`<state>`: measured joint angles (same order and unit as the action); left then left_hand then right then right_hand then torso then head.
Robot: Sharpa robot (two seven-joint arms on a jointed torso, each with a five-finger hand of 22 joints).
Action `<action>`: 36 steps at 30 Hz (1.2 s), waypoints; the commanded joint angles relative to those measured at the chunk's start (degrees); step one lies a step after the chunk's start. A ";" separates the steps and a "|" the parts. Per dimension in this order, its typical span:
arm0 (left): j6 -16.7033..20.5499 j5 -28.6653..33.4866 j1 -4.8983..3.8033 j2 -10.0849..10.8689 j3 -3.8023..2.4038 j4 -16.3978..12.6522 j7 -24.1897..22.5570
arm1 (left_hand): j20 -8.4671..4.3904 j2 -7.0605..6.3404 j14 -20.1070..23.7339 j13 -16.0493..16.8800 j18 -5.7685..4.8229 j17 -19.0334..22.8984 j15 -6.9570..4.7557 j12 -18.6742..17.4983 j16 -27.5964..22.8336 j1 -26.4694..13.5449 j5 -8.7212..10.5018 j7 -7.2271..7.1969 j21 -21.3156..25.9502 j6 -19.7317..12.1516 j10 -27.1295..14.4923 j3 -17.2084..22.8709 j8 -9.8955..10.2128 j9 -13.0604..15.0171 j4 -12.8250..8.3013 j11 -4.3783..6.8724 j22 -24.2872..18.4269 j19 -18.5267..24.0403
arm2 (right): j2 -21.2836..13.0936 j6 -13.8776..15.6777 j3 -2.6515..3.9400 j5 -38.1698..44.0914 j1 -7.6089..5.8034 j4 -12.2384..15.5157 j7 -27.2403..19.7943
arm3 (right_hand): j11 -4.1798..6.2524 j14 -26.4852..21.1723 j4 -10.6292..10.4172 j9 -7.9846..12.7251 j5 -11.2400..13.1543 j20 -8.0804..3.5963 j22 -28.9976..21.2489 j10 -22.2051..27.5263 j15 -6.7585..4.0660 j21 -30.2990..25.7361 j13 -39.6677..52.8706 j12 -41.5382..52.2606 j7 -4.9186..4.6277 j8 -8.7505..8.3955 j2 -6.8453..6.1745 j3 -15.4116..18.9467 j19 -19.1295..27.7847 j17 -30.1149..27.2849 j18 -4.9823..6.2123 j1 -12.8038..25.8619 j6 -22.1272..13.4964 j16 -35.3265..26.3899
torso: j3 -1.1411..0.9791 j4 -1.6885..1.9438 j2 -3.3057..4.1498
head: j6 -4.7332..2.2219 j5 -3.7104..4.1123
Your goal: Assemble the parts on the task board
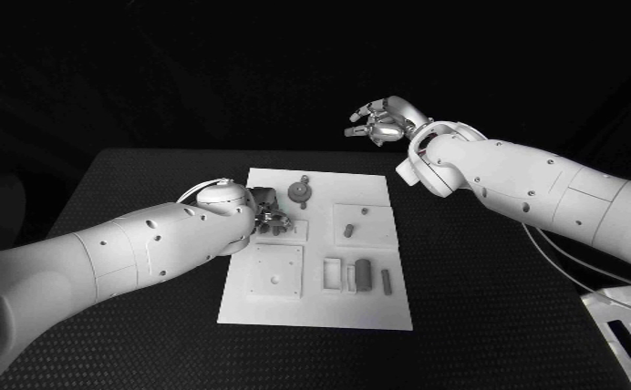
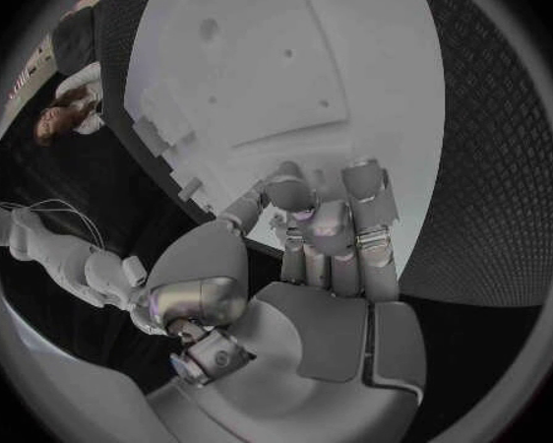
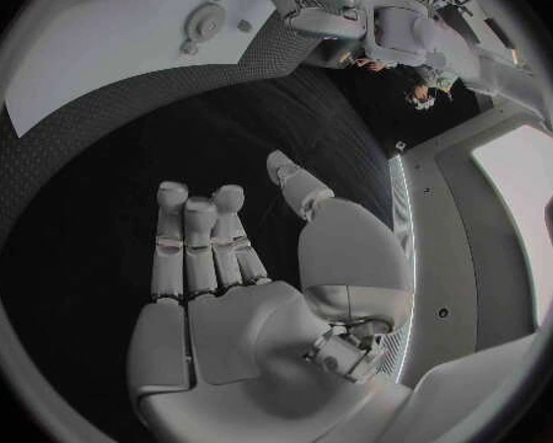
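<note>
left hand [image 1: 270, 217]: lowered over task board's [image 1: 315, 317] left edge, fingers together, grip unclear; right hand [image 1: 381, 122]: raised beyond table's [image 1: 500, 317] far edge, fingers apart, holding nothing

1. Task board [image 1: 283, 308]: smooth, matt white surface, looks like plastic; shallow recesses are seen moulded in.
2. Tabletop [image 1: 145, 180]: black, matt, finely dimpled texture, seen clearest in the left wrist view.
3. Parts [image 1: 363, 275]: dull grey, smooth; material cannot be told.
4. Left hand [image 2: 332, 241], right hand [image 3: 246, 266]: satin silver metal look, soft highlights.
5. Arm shells: glossy white plastic.
</note>
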<state>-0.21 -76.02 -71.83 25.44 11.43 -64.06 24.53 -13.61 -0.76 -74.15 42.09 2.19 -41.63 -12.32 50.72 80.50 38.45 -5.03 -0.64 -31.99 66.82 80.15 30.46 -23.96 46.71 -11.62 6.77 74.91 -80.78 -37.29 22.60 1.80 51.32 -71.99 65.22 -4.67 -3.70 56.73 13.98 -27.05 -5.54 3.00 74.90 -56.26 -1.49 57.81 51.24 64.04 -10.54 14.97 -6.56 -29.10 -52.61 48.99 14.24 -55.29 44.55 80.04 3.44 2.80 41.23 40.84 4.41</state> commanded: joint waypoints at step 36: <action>0.39 4.14 0.03 1.13 -0.80 -0.21 -0.07 | -0.42 -3.31 0.47 0.13 0.57 0.22 -0.45 0.52 0.59 -4.18 2.26 0.03 0.49 -0.47 -0.62 -1.25 0.39 0.61 1.78 0.19 1.04 0.04 | 0.02 -0.66 0.03 -0.26 0.03 -0.34 -0.22 | -0.99 -0.59 -0.63 0.23 0.13 0.19 0.17 8.90 0.06 -0.42 -0.18 0.23 -0.49 0.14 -0.14 0.05 0.45 -0.18 0.76 0.84 -0.26 0.32 | 0.00 -0.01 0.00 | -0.36 0.25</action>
<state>0.12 -74.55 -71.78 26.53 10.77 -64.00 24.47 -13.61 -3.55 -73.86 42.13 2.19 -41.49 -12.45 50.93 80.75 34.29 -3.04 -0.85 -31.77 66.62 79.94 29.22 -23.95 47.27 -10.16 6.99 74.93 -80.78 -37.27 22.48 1.80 51.24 -71.97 64.97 -4.60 -3.87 56.71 13.67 -26.87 -5.54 3.20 74.94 -56.07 -1.46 57.58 51.14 64.04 -10.56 14.97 -6.87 -29.10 -52.40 48.91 14.26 -54.98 44.18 80.04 3.43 2.80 41.22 40.59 4.61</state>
